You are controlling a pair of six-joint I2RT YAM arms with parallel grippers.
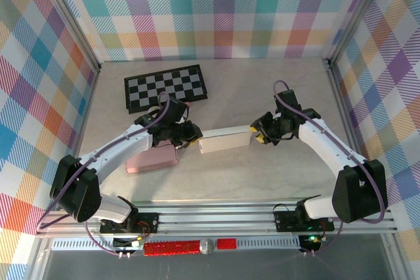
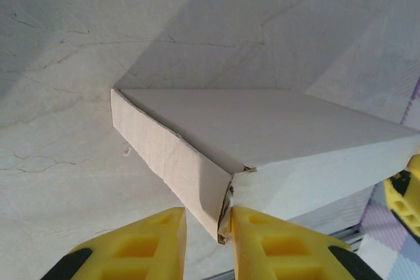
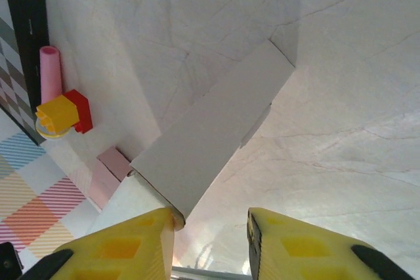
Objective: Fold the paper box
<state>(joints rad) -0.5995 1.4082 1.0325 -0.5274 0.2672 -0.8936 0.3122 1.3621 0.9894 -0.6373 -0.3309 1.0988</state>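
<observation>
Nearest to us along the near edge of the surface we see the two arm bases on a metal rail [image 1: 216, 218]. Just beyond, toward the near left corner, a flat pink box [image 1: 154, 159] lies partly under the left arm and just beside the paper box [image 1: 225, 141]. The paper box stands on its long edge at the middle of the surface, long side across, between both grippers.

The left gripper [image 1: 195, 134] sits at its left end. From the left wrist we see these jaws narrowly parted around the box's near corner. The cardboard edge touches one finger [image 2: 289, 244] and a slit of surface shows beside the other, so they are not clenched.

The right gripper [image 1: 253, 137] meets the opposite end. Its jaws stand partly open, with the box corner against one finger [image 3: 131, 247].

Farther back, behind the left gripper, a pink cylinder [image 3: 48, 70], a yellow block [image 3: 58, 113] and a red block [image 3: 80, 108] cluster by the checkerboard [image 1: 165, 87], which lies toward the far left corner. Plaid walls [image 1: 216, 11] close in the surface.
</observation>
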